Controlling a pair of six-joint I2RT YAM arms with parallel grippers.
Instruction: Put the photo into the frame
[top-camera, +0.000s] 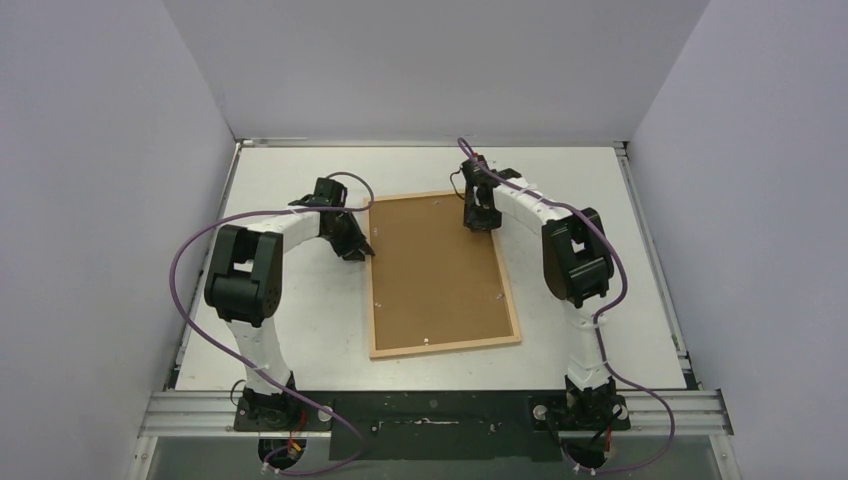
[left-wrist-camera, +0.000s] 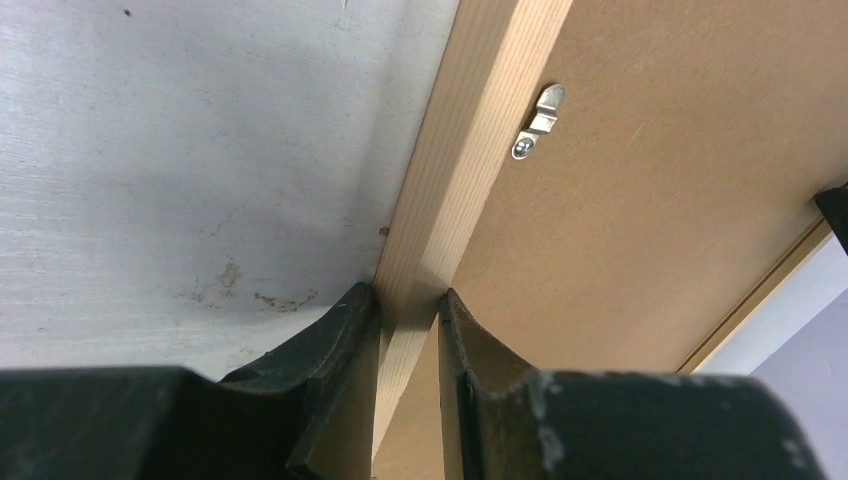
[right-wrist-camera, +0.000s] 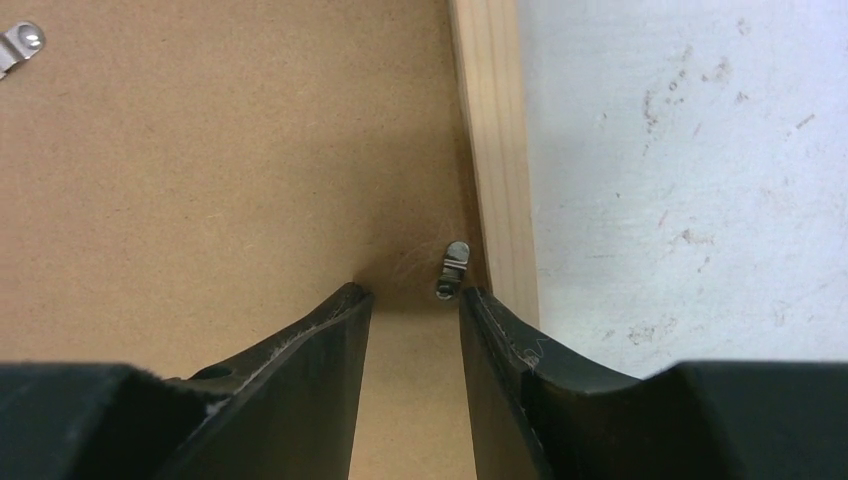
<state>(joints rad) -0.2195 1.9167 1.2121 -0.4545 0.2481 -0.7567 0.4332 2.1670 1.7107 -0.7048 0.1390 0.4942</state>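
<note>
Light-wood frame (top-camera: 445, 346) lies back-up on the counter (top-camera: 315, 330), with a brown backing board (top-camera: 435, 270) filling it. The left hand (left-wrist-camera: 408, 295) straddles one long rail, its fingers pressed against both sides, and a metal clip (left-wrist-camera: 537, 122) sits ahead to its right. The right hand (right-wrist-camera: 415, 292) hangs over the board with fingers apart. Another clip (right-wrist-camera: 452, 270) lies just ahead between the fingertips, and the rail runs along their right.

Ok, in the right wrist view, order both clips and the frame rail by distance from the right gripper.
1. Near clip, just ahead of the right gripper.
2. Frame rail, to the right.
3. Far clip, upper left.
</note>
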